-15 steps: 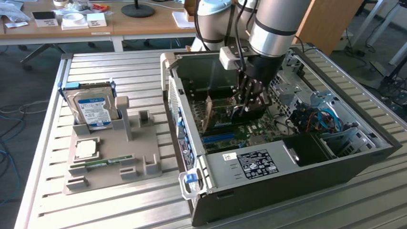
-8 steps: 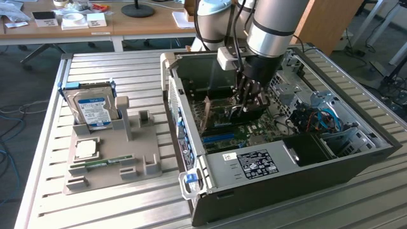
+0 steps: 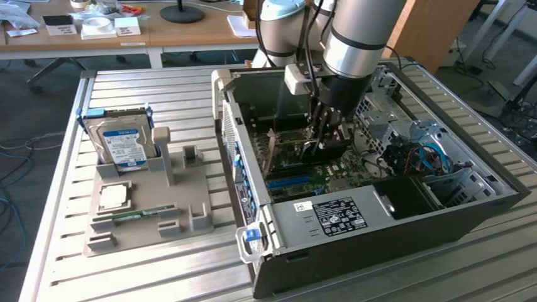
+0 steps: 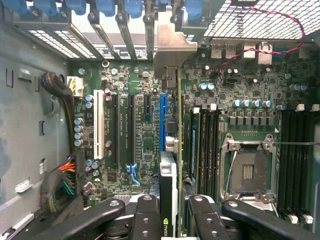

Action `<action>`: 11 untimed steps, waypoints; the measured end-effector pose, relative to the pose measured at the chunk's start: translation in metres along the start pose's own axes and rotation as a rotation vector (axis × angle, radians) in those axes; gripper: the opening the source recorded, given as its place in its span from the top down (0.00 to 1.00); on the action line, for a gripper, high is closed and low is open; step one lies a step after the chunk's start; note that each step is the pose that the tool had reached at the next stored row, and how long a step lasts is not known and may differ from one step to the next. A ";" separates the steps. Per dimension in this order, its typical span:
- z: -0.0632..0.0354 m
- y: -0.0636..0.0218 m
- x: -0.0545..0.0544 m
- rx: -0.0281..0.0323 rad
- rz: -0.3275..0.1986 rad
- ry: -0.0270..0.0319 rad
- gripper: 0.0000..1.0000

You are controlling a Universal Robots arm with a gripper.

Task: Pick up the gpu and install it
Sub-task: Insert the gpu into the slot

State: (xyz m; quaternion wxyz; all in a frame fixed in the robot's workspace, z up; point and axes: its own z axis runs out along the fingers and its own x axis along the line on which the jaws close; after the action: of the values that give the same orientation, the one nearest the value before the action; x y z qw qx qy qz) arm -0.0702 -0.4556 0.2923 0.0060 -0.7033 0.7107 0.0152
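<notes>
The gpu [image 4: 168, 195] is seen edge-on in the wrist view, a thin card with a black cooler face and a silver end bracket [image 4: 172, 50]. My gripper [image 4: 172, 220] is shut on it, one finger [image 4: 146, 220] on each side. The card hangs upright over the motherboard [image 4: 140, 145], along the blue expansion slot [image 4: 162, 125], its bracket close to the rear slot openings. In the exterior view my gripper [image 3: 323, 138] reaches down into the open computer case [image 3: 378, 214], with the gpu [image 3: 290, 143] low between its fingers.
On the exterior view's left a grey holder [image 3: 188, 189] carries a silver hard drive [image 3: 126, 141], a CPU [image 3: 115, 196] and a green RAM stick [image 3: 134, 215]. Inside the case are a CPU socket [image 4: 247, 172], cable bundles [image 4: 65, 182] and drive cages [image 3: 436, 157].
</notes>
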 end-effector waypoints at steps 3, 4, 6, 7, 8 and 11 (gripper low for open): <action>0.0017 0.0004 0.000 0.0002 0.000 -0.0025 0.73; 0.0025 0.0005 0.000 0.0001 0.000 -0.0028 0.73; 0.0041 0.0010 0.000 0.0001 0.000 -0.0031 0.73; 0.0045 0.0012 0.000 0.0000 0.000 -0.0029 0.73; 0.0046 0.0017 0.000 -0.0001 0.000 -0.0028 0.73; 0.0052 0.0021 0.001 0.0000 0.000 -0.0030 0.73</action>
State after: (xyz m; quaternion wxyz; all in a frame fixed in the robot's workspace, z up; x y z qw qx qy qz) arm -0.0723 -0.4565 0.2871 0.0071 -0.7033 0.7107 0.0163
